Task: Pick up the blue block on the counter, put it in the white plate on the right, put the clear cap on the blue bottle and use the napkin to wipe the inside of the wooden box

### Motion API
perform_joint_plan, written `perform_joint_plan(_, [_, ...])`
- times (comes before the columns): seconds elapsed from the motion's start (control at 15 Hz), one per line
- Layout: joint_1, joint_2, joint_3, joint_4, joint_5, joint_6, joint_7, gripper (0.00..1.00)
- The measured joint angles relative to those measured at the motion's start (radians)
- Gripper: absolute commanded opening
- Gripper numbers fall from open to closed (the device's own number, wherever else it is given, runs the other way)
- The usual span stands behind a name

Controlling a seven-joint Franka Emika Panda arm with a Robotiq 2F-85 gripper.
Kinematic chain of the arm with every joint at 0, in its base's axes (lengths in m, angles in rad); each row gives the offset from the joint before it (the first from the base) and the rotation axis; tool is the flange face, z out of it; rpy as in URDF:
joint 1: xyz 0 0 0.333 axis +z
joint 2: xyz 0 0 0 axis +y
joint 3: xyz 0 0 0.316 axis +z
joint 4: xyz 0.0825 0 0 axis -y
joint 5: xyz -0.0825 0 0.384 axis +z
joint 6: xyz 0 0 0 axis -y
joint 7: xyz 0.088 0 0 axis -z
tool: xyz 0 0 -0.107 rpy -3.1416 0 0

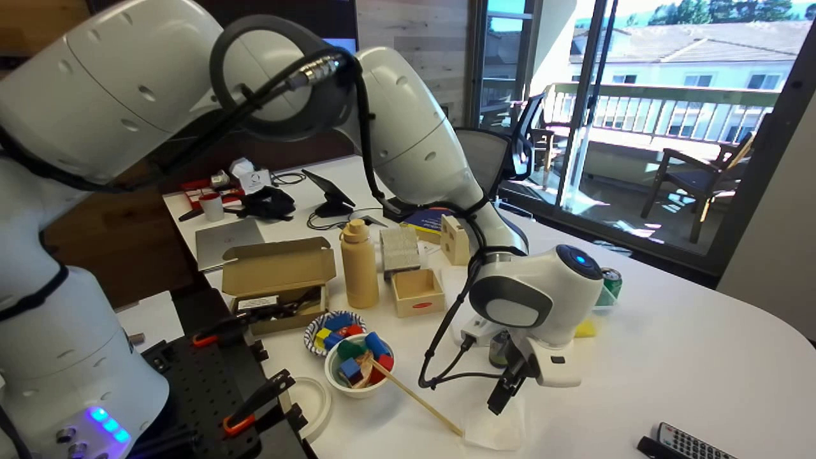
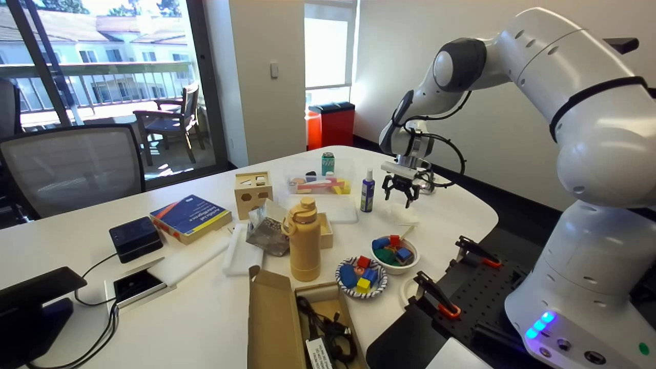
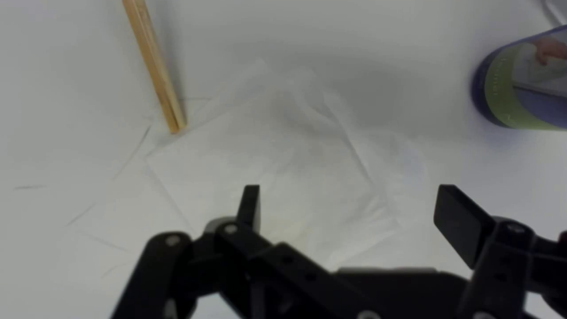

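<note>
My gripper [image 1: 500,403] is open and empty, pointing down above the white napkin [image 3: 301,164]. The napkin lies creased on the table between and ahead of the fingertips [image 3: 347,206] in the wrist view. The blue bottle [image 2: 367,195] stands upright beside it, with a pale top; I cannot tell whether the clear cap is on it. The open wooden box [image 1: 419,307] with a red label stands farther back. Blue blocks [image 1: 350,370] lie in the white bowl [image 1: 358,391] among other blocks. The round shallow white plate [image 1: 325,408] is partly hidden by the robot mount.
Two wooden sticks [image 3: 155,75] lean from the white bowl to the napkin's corner. A striped bowl [image 2: 382,287], a tall yellow bottle [image 2: 305,246], a wooden shape sorter [image 2: 253,192], a green can [image 2: 328,163] and a remote [image 1: 688,443] stand or lie around.
</note>
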Motion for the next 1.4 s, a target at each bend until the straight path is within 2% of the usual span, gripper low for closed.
perform_joint_plan(0.2, [-0.004, 0.037, -0.017, 0.016, 0.0, 0.0, 0.028, 1.0])
perform_joint_plan(0.27, [-0.008, 0.052, -0.018, 0.019, 0.002, 0.001, 0.032, 0.75])
perform_joint_plan(0.4, [-0.014, 0.084, -0.015, 0.028, 0.008, 0.008, 0.032, 0.66])
perform_joint_plan(0.93, [-0.024, 0.077, -0.007, 0.005, 0.088, 0.099, 0.028, 0.04])
perform_joint_plan(1.0, [-0.027, 0.063, -0.002, -0.018, 0.097, 0.118, 0.025, 0.01])
perform_joint_plan(1.2, [-0.024, -0.016, 0.02, -0.14, 0.127, 0.197, -0.026, 0.0])
perform_joint_plan(1.4, [-0.005, -0.105, 0.062, -0.291, 0.153, 0.339, -0.099, 0.01])
